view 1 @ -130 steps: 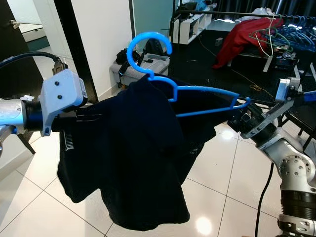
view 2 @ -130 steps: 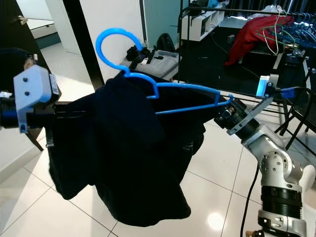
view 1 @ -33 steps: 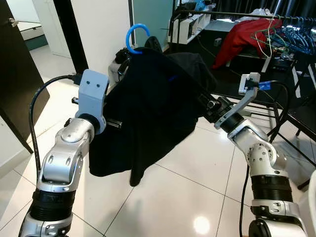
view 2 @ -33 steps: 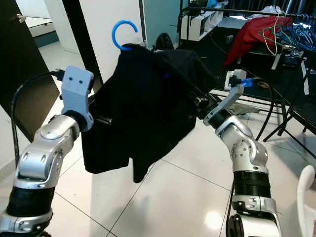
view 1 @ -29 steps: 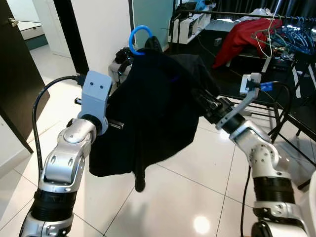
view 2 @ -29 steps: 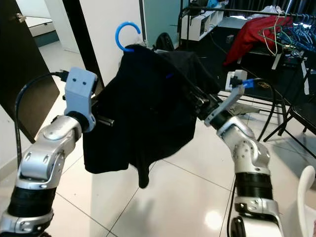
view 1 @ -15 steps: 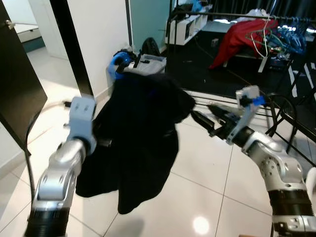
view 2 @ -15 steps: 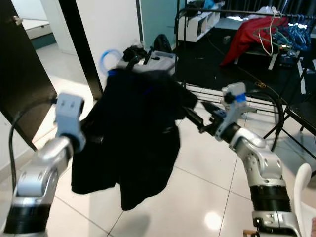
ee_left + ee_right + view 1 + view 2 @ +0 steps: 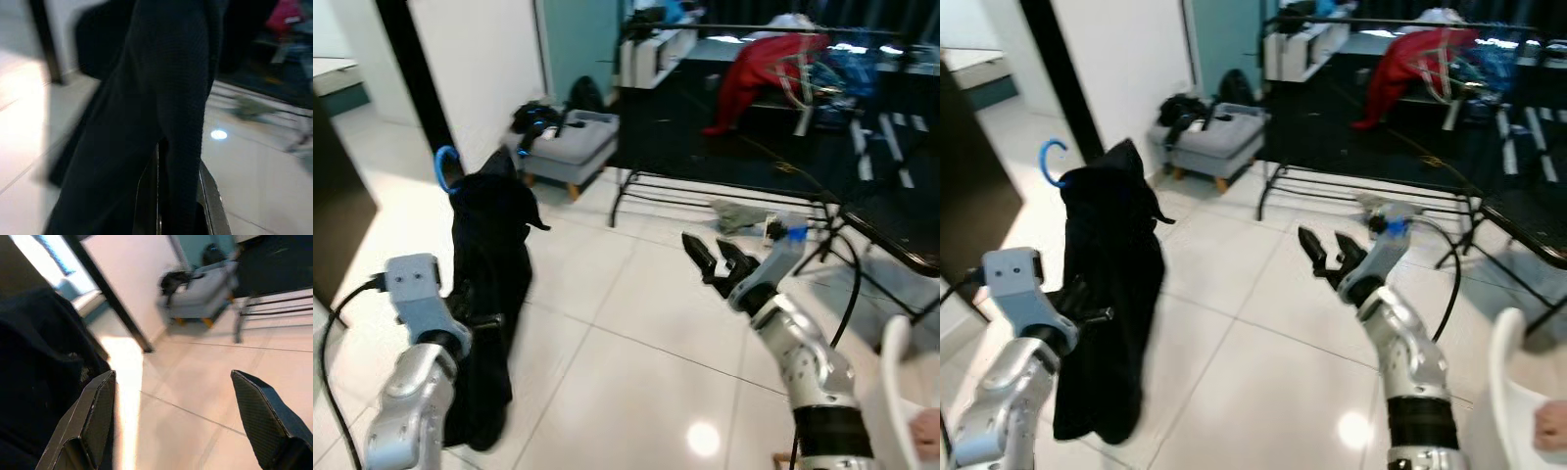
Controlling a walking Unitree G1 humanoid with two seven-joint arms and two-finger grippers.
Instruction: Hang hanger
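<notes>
One blue hanger (image 9: 1051, 157), one black garment (image 9: 1107, 294), one grey footstool (image 9: 1217, 137), one red garment (image 9: 1410, 69)

Left gripper (image 9: 177, 196): arm bent and raised, jaws clamped on the dark garment (image 9: 489, 284). Right gripper (image 9: 710, 257): arm extended forward beside the garment, jaws spread, empty.

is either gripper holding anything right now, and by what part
The left gripper is shut on the black garment, pinching a fold of hanging cloth below the blue hanger. The right gripper is open and holds nothing.
</notes>
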